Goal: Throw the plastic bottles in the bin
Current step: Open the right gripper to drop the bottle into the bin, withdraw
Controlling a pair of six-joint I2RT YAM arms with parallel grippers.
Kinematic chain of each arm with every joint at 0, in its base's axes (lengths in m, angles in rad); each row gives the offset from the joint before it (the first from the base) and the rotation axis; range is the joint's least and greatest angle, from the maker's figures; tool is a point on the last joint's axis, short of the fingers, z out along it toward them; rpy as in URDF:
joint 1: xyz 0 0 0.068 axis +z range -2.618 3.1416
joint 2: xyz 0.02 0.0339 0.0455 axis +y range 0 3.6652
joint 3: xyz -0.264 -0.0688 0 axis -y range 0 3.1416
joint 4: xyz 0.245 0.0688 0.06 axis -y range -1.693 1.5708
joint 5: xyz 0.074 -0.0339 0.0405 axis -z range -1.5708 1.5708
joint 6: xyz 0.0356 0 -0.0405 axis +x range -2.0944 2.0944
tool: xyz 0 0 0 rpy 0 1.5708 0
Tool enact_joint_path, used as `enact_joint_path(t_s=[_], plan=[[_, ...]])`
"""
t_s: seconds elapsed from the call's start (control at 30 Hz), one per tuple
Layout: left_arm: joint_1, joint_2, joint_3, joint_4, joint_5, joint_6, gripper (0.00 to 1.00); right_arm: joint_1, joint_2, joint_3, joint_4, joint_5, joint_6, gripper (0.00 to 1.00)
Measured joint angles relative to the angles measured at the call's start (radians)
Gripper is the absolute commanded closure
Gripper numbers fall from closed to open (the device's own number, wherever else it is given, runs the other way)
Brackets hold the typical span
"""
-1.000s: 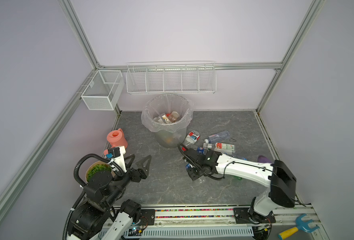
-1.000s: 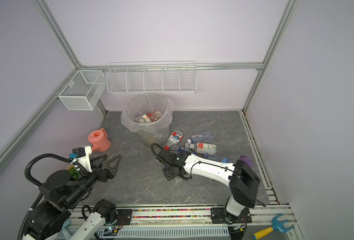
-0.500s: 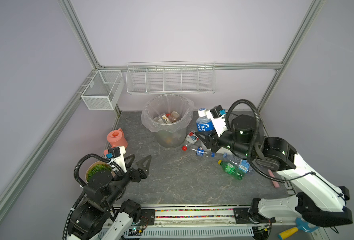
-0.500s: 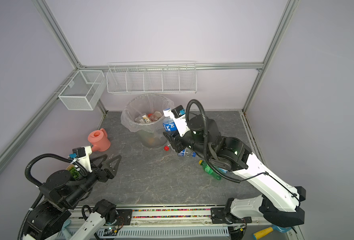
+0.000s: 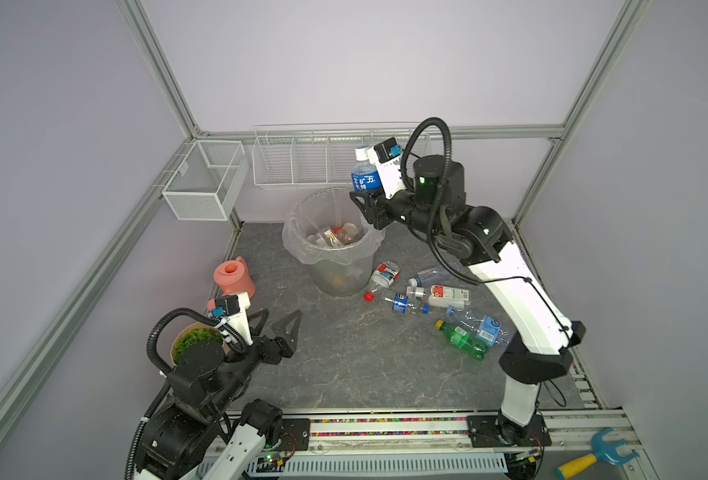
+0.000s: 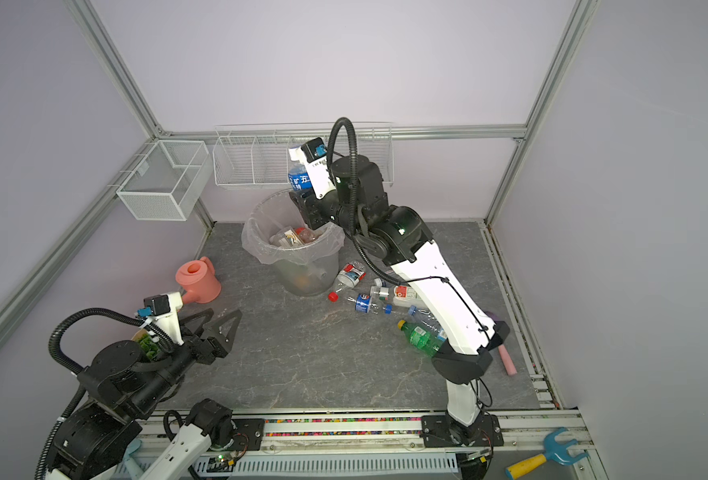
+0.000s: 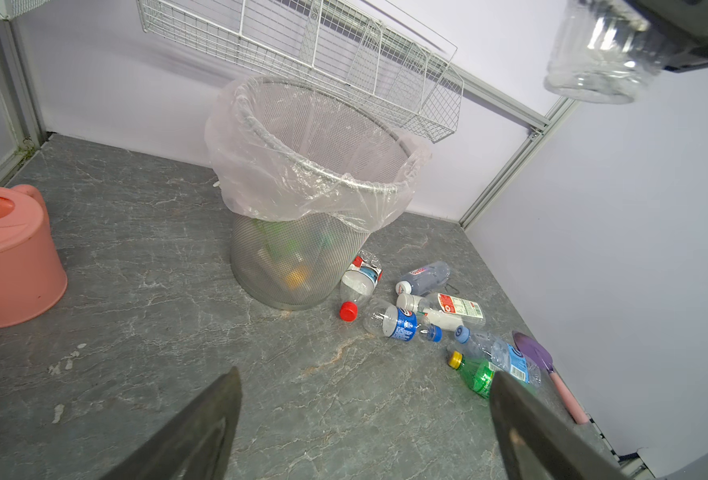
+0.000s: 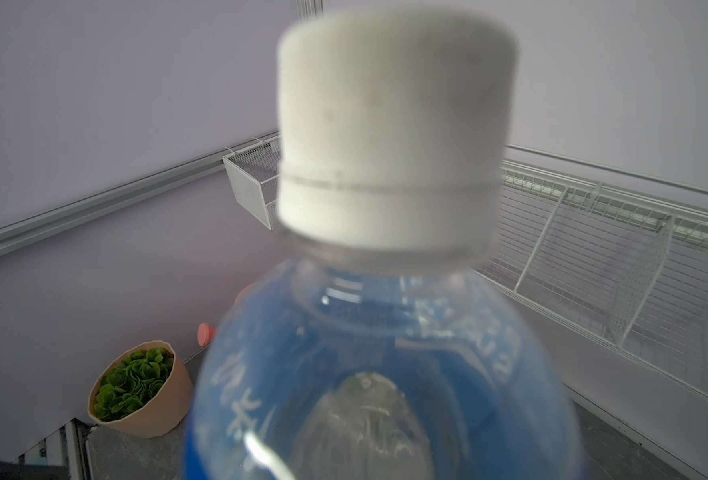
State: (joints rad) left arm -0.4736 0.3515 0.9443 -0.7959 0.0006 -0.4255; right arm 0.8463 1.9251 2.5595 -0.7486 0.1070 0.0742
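Bottle [image 5: 363,176] noted upright, cap up, raised beside bin [image 5: 327,270] rim; whether fully over opening cannot be told. Right tool [image 5: 366,203] clamped on lower body, below blue label. Left tool [image 5: 277,326] held apart, empty, low over surface [image 5: 344,365]. Loose bottles [image 5: 462,338] lying on surface beside bin. Bottle judged empty, light, thin-walled, smooth: easily dented by hard squeeze, slip likely at taper. Mid-body hold judged soundest.

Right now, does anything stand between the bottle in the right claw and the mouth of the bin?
Nothing visible does. The right claw holds the blue-label bottle upright in the air near the bin's rim; the mouth is open.
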Motion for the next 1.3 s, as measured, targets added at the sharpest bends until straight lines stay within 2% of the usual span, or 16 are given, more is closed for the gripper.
enact_joint_path(t_s=[0.03, 0.1, 0.13, 0.17, 0.2, 0.23, 0.33, 0.43, 0.6, 0.7, 0.97, 1.3], plan=[[0.0, 0.0, 0.0, 0.0, -0.001, 0.0, 0.08, -0.013, 0.042, 0.034, 0.002, -0.019, 0.007, 0.57], [0.0, -0.001, 0.0, -0.003, -0.002, 0.0, 0.08, -0.037, 0.104, 0.065, 0.006, -0.044, 0.024, 0.48], [0.0, -0.002, 0.0, -0.004, -0.003, 0.0, 0.08, -0.05, 0.135, 0.071, 0.005, -0.056, 0.034, 0.34], [0.0, -0.003, 0.0, -0.005, -0.003, 0.0, 0.08, -0.061, 0.164, 0.073, 0.006, -0.062, 0.042, 0.09], [0.0, -0.006, 0.0, -0.005, -0.003, 0.0, 0.08, -0.068, 0.187, 0.074, 0.005, -0.068, 0.054, 0.05], [0.0, -0.009, 0.0, -0.006, -0.003, 0.0, 0.08, -0.076, 0.212, 0.08, 0.005, -0.075, 0.064, 0.11], [0.0, -0.017, 0.002, -0.01, -0.003, 0.0, 0.08, -0.093, 0.298, 0.148, -0.014, -0.089, 0.089, 0.12], [0.0, -0.018, 0.009, -0.017, -0.003, 0.0, 0.08, -0.098, 0.306, 0.158, -0.026, -0.099, 0.098, 0.12], [0.0, -0.018, 0.013, -0.018, -0.003, 0.0, 0.08, -0.09, 0.182, 0.114, -0.018, -0.101, 0.096, 0.12], [0.0, -0.013, 0.013, -0.017, -0.002, 0.0, 0.08, -0.083, 0.047, 0.066, 0.002, -0.097, 0.085, 0.12], [0.0, 0.028, 0.013, 0.007, 0.027, 0.0, 0.08, -0.052, -0.296, -0.189, 0.08, -0.07, 0.04, 0.12], [0.0, 0.131, 0.013, 0.048, 0.106, -0.008, 0.05, -0.046, -0.618, -0.706, 0.097, 0.035, 0.007, 0.12]])
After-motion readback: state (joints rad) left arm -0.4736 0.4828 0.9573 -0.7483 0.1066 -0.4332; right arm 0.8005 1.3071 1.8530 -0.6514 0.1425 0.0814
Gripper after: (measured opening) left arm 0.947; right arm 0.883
